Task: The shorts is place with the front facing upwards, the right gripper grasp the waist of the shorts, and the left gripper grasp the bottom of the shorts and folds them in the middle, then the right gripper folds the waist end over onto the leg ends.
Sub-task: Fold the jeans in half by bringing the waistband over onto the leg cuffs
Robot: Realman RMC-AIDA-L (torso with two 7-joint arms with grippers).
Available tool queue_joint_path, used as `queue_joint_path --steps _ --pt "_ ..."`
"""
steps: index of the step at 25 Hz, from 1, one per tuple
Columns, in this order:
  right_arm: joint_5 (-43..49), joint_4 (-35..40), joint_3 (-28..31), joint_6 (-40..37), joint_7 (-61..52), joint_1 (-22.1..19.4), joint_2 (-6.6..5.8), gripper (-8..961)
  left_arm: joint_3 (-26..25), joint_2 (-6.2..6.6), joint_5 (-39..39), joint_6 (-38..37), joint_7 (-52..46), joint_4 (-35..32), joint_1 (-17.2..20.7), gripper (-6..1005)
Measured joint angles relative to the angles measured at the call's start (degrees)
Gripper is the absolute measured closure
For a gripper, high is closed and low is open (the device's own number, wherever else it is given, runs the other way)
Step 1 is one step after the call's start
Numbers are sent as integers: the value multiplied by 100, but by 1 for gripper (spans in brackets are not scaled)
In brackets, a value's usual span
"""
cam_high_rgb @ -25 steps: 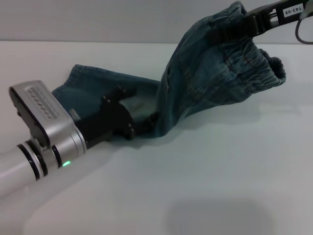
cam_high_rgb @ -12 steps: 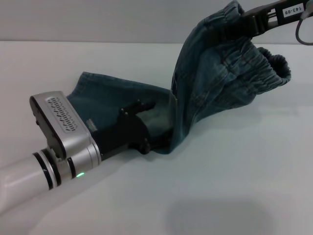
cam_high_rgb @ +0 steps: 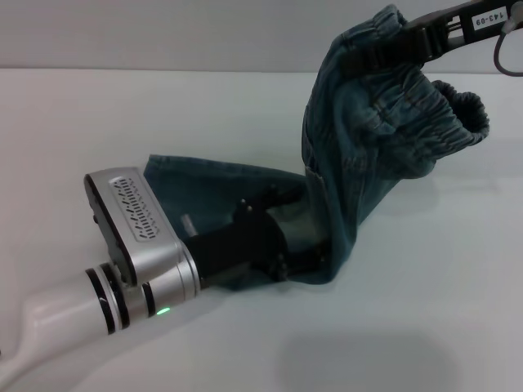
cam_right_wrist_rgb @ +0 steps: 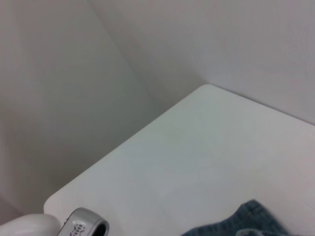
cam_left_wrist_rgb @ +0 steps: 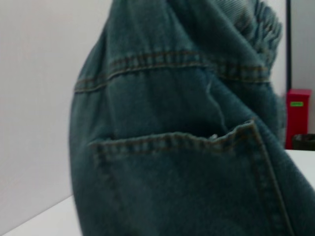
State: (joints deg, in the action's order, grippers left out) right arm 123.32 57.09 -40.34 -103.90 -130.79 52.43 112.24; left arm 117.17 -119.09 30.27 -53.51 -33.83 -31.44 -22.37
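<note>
The blue-green denim shorts point(cam_high_rgb: 368, 139) hang from my right gripper point(cam_high_rgb: 388, 51), a slim black one with a white label, at the upper right. It is shut on the waist of the shorts point(cam_high_rgb: 445, 110), whose ruffled band droops to the right. The lower part of the shorts lies on the white table point(cam_high_rgb: 409, 318). There my left gripper point(cam_high_rgb: 282, 245), black on a silver wrist with a green light, is wide open on the denim. The leg ends are hidden behind it. The left wrist view is filled by a square pocket point(cam_left_wrist_rgb: 187, 187) and the gathered band point(cam_left_wrist_rgb: 263, 22).
In the left wrist view a red box point(cam_left_wrist_rgb: 297, 115) stands far off beyond the shorts. The right wrist view shows the table's far corner point(cam_right_wrist_rgb: 206, 88) against pale walls, a scrap of denim point(cam_right_wrist_rgb: 246, 221) and the left arm's silver wrist point(cam_right_wrist_rgb: 83, 228).
My left gripper has moved right and toward the table's front edge, dragging the lower part of the shorts with it. The right gripper has held the waist in place.
</note>
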Motion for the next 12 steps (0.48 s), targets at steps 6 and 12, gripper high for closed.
queue_joint_path --steps 6,12 --pt "3 -36 -6 -2 1 -5 -2 878 210 1 -106 6 -12 -169 20 159" --pt "4 -133 -10 -6 44 -42 -17 878 -194 73 -149 63 -1 -40 51 159"
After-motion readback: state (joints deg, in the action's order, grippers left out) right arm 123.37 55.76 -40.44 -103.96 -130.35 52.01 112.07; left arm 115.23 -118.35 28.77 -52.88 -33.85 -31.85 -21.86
